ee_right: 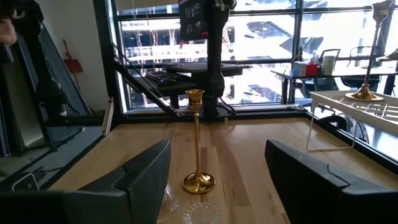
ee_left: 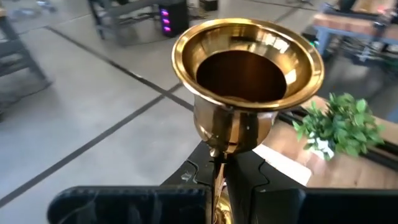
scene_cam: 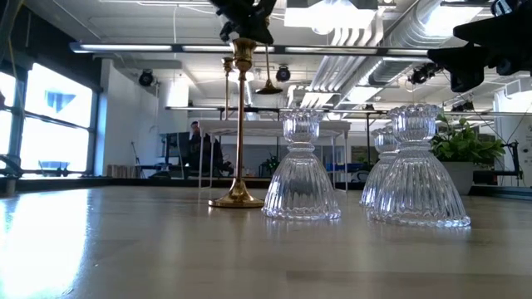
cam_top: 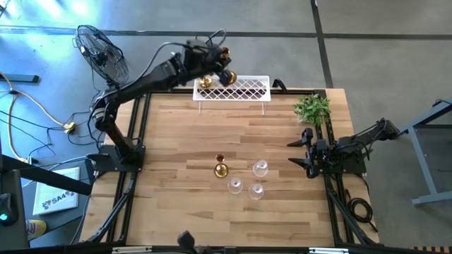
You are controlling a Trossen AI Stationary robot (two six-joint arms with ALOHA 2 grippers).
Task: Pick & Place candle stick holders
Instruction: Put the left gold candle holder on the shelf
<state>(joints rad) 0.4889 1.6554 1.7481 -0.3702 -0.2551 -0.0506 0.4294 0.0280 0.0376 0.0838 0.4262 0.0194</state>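
Nearest to the front edge of the table (cam_top: 176, 212), three clear glass holders (cam_top: 248, 180) are grouped close together, and just beside them one gold holder (cam_top: 220, 168) stands upright on its round base; in the low view these four fill the foreground, with the gold stem (scene_cam: 239, 133) rising well above the glass ones. They are judged to be waiting for their turn, since none is touched by a gripper. At the right edge of the table the right gripper (cam_top: 302, 151) is poised well above the surface, its fingers (ee_right: 143, 177) held wide apart and pointed toward the group, holding nothing. Farther back, near the far edge, a white lattice rack (cam_top: 244, 88) is placed, and one gold holder (cam_top: 205, 83) is already set on its left end. The left gripper (cam_top: 220, 67) is held above that same end of the rack and is clamped on the stem of another gold holder, whose cup (ee_left: 249, 68) is seen upright from the left wrist view. It is probably kept vertical so that the base can be lowered flat onto the lattice next to the first one. A small green plant (cam_top: 313, 108) stands beside the rack's right end.
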